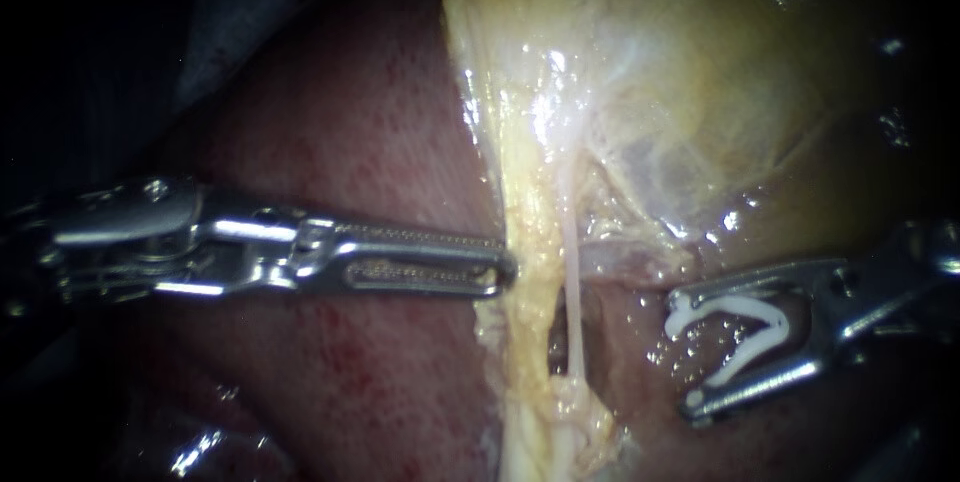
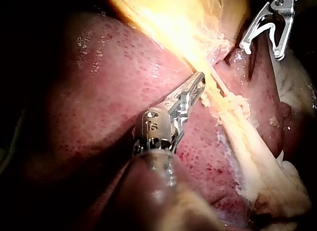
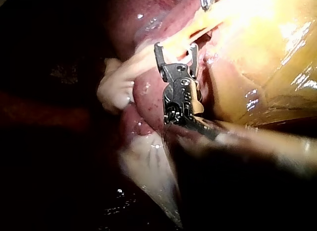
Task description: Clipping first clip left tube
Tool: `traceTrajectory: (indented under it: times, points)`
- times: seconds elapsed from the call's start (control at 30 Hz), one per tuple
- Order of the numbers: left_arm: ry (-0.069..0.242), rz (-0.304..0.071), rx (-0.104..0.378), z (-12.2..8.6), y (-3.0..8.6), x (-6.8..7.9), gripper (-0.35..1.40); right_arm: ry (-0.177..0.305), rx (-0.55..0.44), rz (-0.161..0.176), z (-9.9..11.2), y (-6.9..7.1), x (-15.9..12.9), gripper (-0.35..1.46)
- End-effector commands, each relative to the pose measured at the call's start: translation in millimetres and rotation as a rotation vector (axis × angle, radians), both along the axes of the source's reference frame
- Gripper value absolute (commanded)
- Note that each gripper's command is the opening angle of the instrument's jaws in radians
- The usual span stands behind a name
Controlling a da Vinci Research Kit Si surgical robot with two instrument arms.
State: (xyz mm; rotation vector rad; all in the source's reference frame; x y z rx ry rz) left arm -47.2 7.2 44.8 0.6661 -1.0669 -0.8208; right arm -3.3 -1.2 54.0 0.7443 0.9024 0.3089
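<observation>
1. Our left instrument (image 1: pixel 500 267) comes in from 9 o'clock across the red liver (image 1: pixel 350 122). Its long jaws are pressed together and pinch the edge of the yellow tissue band (image 1: pixel 525 282) at mid-view.
2. Just beside that band, on its 3 o'clock side, the thin pale tube (image 1: pixel 571 272) runs taut from 12 toward 6 o'clock.
3. The yellowish gallbladder (image 1: pixel 700 62) fills the 1 o'clock region.
4. Our right instrument (image 1: pixel 685 357) enters from 3 o'clock. Its jaws stand wide apart and carry the white clip (image 1: pixel 750 352) between them, one leg against each jaw. The clip's open end faces the tube, near it but not touching.
</observation>
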Motion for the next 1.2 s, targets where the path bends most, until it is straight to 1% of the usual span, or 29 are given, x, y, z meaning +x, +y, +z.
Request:
traceTrajectory:
  times: [0.03, 0.33, 0.47, 0.67, 0.83, 1.0, 1.07, 1.13, 1.2]
  points:
    - [0.000, 0.000, 0.000, 0.0, 0.0, 0.0, -0.35, 0.000, 0.000, 0.000, 0.0, 0.0, 0.0, 0.56]
    - [-0.002, 0.003, 0.000, -0.8, -0.7, 0.8, -0.35, -0.001, 0.000, 0.002, -0.1, -0.1, 0.4, 0.56]
    - [0.000, 0.005, 0.000, -1.4, -1.0, 1.8, -0.35, -0.002, 0.000, 0.003, -0.2, -0.2, 0.8, 0.56]
    - [0.000, 0.005, -0.003, -2.4, -2.0, 3.4, -0.35, -0.006, -0.001, 0.010, -0.3, -0.4, 2.3, 0.56]
    - [0.002, 0.000, -0.004, -3.2, -2.2, 4.3, -0.35, -0.010, -0.002, 0.017, -0.4, -0.6, 3.8, 0.56]
    - [0.002, -0.002, -0.002, -3.8, -1.9, 4.4, -0.35, -0.016, -0.006, 0.021, 0.1, -1.0, 5.3, 0.56]
    - [0.002, -0.003, -0.002, -4.1, -2.0, 4.4, -0.35, -0.015, -0.005, 0.015, 0.4, -1.3, 5.8, 0.56]
    - [0.002, -0.003, -0.002, -4.3, -2.2, 4.3, -0.35, -0.013, 0.000, 0.001, 1.0, -1.8, 6.2, 0.56]
    - [0.000, -0.005, -0.002, -4.5, -2.3, 4.2, -0.35, -0.012, -0.003, -0.002, 1.6, -2.3, 6.6, 0.56]
